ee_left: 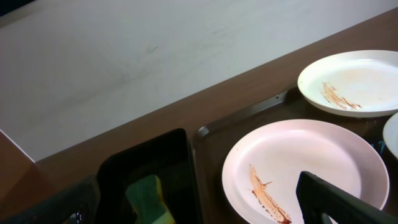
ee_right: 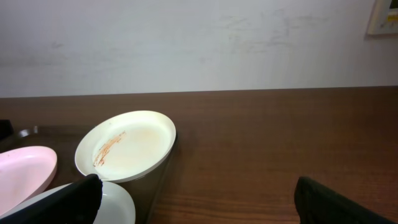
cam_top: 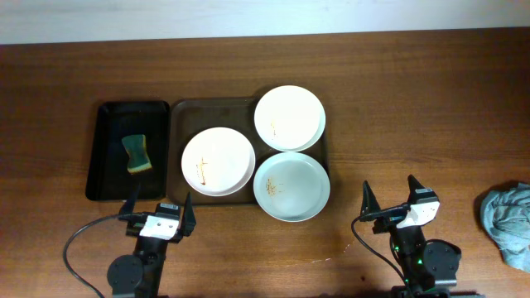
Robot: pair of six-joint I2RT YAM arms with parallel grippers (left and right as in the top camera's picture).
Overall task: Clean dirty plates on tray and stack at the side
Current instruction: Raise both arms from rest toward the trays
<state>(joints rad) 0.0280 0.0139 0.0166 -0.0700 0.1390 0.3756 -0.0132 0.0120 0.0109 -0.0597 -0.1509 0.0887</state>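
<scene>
Brown wood formed the table (cam_top: pixel 414 99), its far edge meeting a pale wall, with wide bare room to the right and along the far side. The dark-brown tray (cam_top: pixel 215 110) sat left of centre, a black tray (cam_top: pixel 103 149) just beside its left rim. All three plates lay on the dark-brown tray, each smeared brown-orange: one pink plate (cam_top: pixel 218 161) at left, a white plate (cam_top: pixel 289 118) in the far right corner, and the bluish plate (cam_top: pixel 291 187) overhanging the near right rim. Their rims crowded close. A grey cloth (cam_top: pixel 509 222) lay at the table's right edge. The left gripper (cam_top: pixel 160 207) and right gripper (cam_top: pixel 391 194) hovered near the front edge, fingers spread wide, holding nothing. A sponge (cam_top: pixel 137 155) rested in the black tray.
</scene>
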